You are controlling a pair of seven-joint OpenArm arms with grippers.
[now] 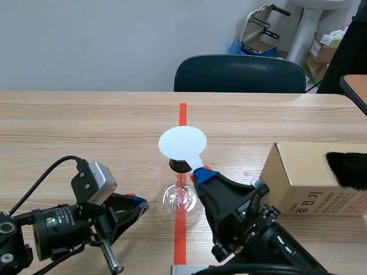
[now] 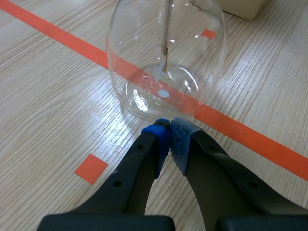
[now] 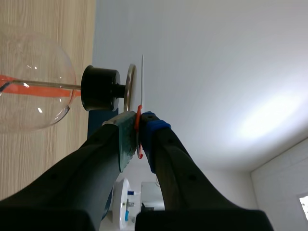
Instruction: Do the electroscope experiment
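First left gripper (image 2: 170, 126): fingers closed on nothing, tips just beside clear round glass electroscope flask (image 2: 144, 48), black stopper (image 3: 100, 88) on top, standing on orange tape line. Right gripper (image 3: 139, 121) clamped on handle of white round disc (image 1: 182, 143), held just over stopper. Brown cardboard box (image 1: 304, 177) far right, black fur (image 1: 347, 169) at its right end

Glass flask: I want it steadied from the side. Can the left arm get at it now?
Probably yes. The left gripper sits right at the base of the glass flask, nothing between; it is shut, though, and must open first.
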